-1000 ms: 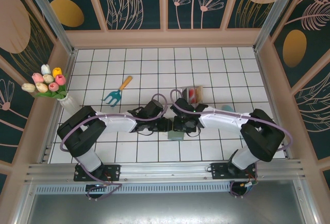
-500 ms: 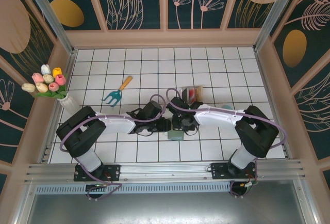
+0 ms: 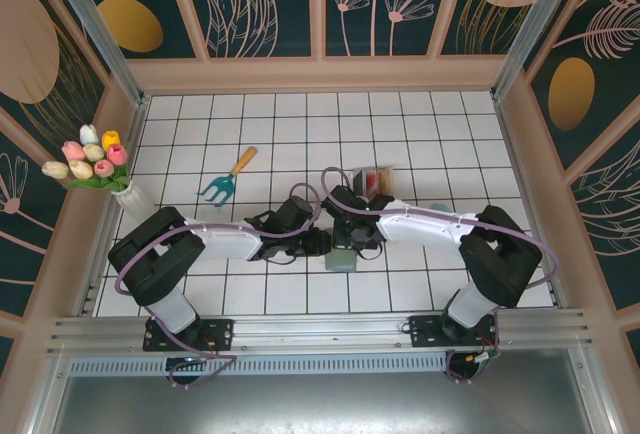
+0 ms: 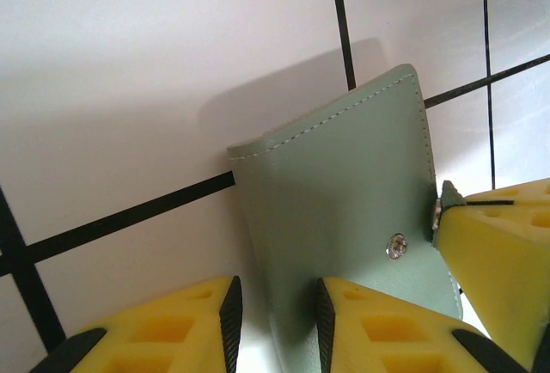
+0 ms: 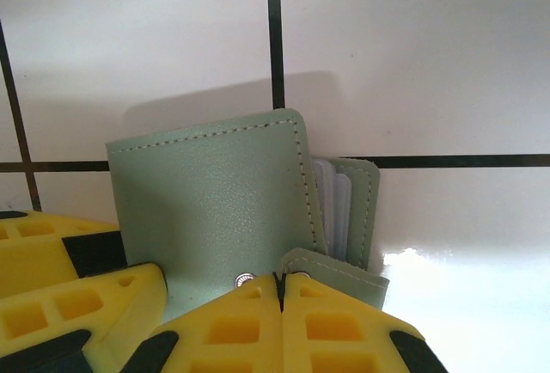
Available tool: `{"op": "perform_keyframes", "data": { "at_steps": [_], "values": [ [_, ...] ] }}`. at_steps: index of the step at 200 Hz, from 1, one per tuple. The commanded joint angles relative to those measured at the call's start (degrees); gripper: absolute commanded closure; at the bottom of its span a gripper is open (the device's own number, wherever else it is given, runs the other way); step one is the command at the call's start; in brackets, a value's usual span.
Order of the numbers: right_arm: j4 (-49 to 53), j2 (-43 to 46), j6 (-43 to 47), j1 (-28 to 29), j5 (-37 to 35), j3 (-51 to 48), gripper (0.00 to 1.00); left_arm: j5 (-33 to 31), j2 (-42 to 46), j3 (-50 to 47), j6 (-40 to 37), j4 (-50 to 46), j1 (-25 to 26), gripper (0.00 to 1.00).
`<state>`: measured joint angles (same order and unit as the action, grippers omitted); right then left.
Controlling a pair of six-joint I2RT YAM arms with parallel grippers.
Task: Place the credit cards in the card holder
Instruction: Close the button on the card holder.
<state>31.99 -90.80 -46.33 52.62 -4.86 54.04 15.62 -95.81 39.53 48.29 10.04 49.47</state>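
The card holder (image 3: 340, 260) lies folded on the counter (image 3: 270, 124), near centre, between the 2 hands. Its snap tab (image 5: 335, 272) is pinched by the pressed-together right hand (image 5: 280, 291). The left hand (image 4: 275, 304), slightly spread, straddles another edge, so the flap would probably be opened from the right.

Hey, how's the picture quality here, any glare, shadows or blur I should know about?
Left wrist: the flat sage-green folding card holder throws a soft grey shadow up-left onto the white tiled tabletop; stitching sharp. Right wrist: bright glare washes out the tile at lower right. Top external: even light, no blur.
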Motion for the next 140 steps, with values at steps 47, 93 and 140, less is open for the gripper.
{"op": "perform_keyframes", "data": {
  "at_steps": [47, 93, 140],
  "values": [
    [-3.0, -0.2, 1.8, 0.4, 3.1, 1.0, 1.00, 0.2, -1.0, -1.3, 0.7, -1.7, 0.5, 0.69],
    [-7.3, -1.8, 1.9, -1.0, 7.1, -1.8, 1.00, 0.2, -1.0, -1.5, 0.8, -1.7, 0.5, 0.70],
    [-4.9, -4.3, 0.5, -1.6, 8.3, -5.5, 1.00, -0.7, -0.7, -1.9, 1.2, -1.8, 0.5, 0.71]
  ]
}}
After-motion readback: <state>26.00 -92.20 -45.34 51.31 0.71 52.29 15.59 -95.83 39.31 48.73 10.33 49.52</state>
